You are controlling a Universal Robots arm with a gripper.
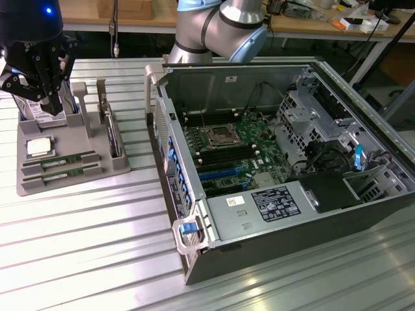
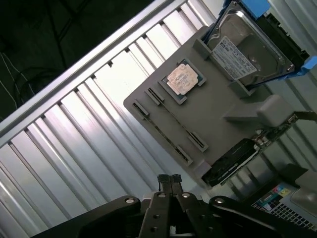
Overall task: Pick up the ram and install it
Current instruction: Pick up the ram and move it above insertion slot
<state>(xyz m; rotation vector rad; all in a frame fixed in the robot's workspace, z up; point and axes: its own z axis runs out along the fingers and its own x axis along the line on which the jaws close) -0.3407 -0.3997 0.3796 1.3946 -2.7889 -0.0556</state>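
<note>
In the exterior view the claw (image 1: 50,103) hangs over the far end of a gray tray (image 1: 97,170) at the view's left, above the hard drive (image 1: 39,115) parked there. The ram (image 1: 61,161) stands on edge in a slot near the tray's front edge, a second green stick just beside it and a square processor chip (image 1: 39,147) just behind them. It is well apart from the claw. The open computer case (image 1: 259,256) sits to the view's right with its motherboard (image 1: 227,149) exposed. A strip of bare ribbed surface (image 1: 97,227) runs between tray and case, with wide open room in front of both. In the wrist view the claw (image 2: 170,179) has its fingertips pressed together with nothing between them. Beyond them the tray (image 2: 218,106) lies at an angle. The ram (image 2: 175,118) shows as a thin line between its end holders, beside the processor chip (image 2: 182,79), and the hard drive (image 2: 247,49) lies at the tray's far end.
</note>
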